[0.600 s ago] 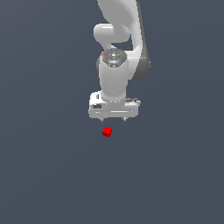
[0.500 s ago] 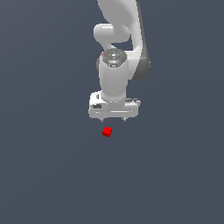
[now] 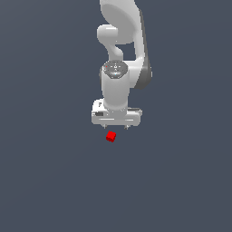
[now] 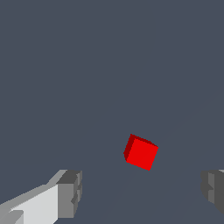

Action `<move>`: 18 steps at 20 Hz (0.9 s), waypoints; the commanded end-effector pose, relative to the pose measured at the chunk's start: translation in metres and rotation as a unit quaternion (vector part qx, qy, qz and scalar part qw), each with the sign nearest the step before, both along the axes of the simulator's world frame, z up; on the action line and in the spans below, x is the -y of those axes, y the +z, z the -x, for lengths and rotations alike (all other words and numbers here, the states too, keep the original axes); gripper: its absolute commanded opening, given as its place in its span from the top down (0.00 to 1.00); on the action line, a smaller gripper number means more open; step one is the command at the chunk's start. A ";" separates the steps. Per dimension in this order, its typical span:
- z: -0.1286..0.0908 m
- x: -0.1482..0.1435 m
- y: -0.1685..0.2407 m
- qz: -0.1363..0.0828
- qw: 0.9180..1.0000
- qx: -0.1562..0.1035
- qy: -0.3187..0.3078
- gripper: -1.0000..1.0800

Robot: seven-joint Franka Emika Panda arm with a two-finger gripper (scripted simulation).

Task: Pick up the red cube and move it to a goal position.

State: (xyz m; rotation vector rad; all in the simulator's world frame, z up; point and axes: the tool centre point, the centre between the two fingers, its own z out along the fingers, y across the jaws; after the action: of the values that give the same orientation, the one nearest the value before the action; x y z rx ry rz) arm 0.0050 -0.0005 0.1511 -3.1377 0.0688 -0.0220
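Note:
The red cube (image 3: 111,136) lies on the grey floor just below the white hand in the exterior view. In the wrist view the red cube (image 4: 141,152) sits turned at an angle, ahead of the gap between the two fingers. My gripper (image 3: 116,127) hangs above it, open, with nothing between its grey fingertips (image 4: 70,193). The fingers stand wide apart, and the cube is apart from both.
The white arm (image 3: 122,54) rises behind the hand toward the top of the exterior view. Plain dark grey floor (image 3: 54,181) lies all around.
The hand has shifted very slightly toward the exterior view's left. The cube has not moved.

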 end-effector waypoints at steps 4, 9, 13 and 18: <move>0.006 0.010 -0.042 0.001 0.998 -0.003 -0.058 0.04; 0.014 0.020 -0.086 0.001 0.993 -0.005 -0.120 0.04; 0.018 0.024 -0.112 0.001 0.988 -0.006 -0.155 0.04; 0.021 0.027 -0.129 0.001 0.984 -0.007 -0.179 0.04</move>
State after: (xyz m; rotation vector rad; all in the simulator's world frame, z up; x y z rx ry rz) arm -0.0159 -0.0269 0.0263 -3.0841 0.6095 0.0010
